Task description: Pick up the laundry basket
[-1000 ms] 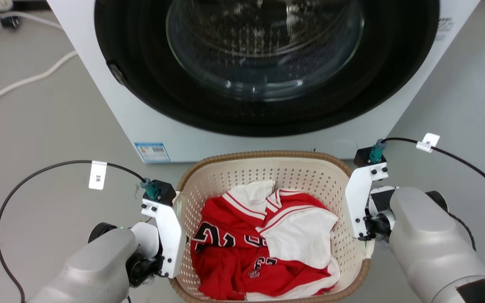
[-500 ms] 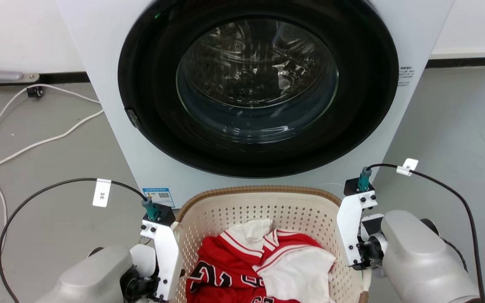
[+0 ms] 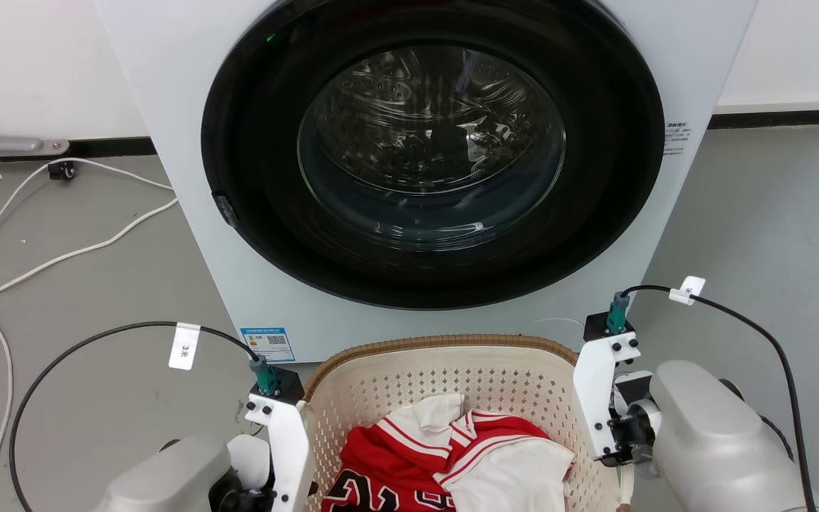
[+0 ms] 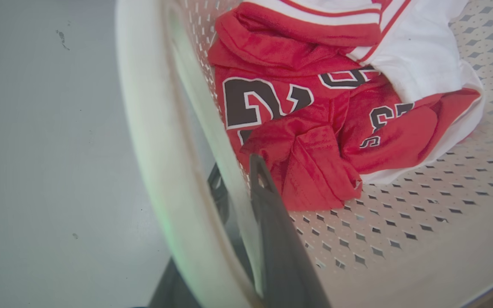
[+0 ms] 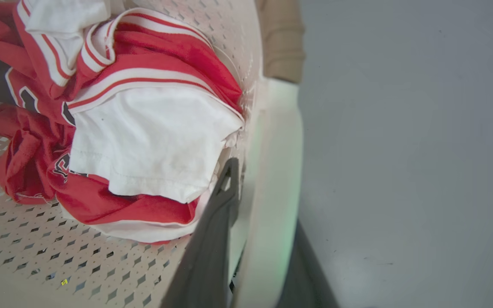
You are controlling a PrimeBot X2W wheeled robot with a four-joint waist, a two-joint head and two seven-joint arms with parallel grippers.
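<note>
Head view cuts off our laundry basket (image 3: 445, 341) low before the washing machine (image 3: 431, 142) on grey floor (image 3: 97, 284), our left gripper (image 4: 238, 171) and right gripper (image 5: 259, 179) each clamped across a white handle (image 4: 144, 128), outer fingers half hidden.

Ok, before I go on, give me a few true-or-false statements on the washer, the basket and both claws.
1. The washer door is shut. True.
2. The basket is empty. False: a red and white jersey lies in it.
3. The left claw straddles a white handle, one finger inside the basket. True.
4. The right claw hangs clear of the basket. False: it straddles the other handle.
5. The basket sits left of the washer. False: it is in front of it.
</note>
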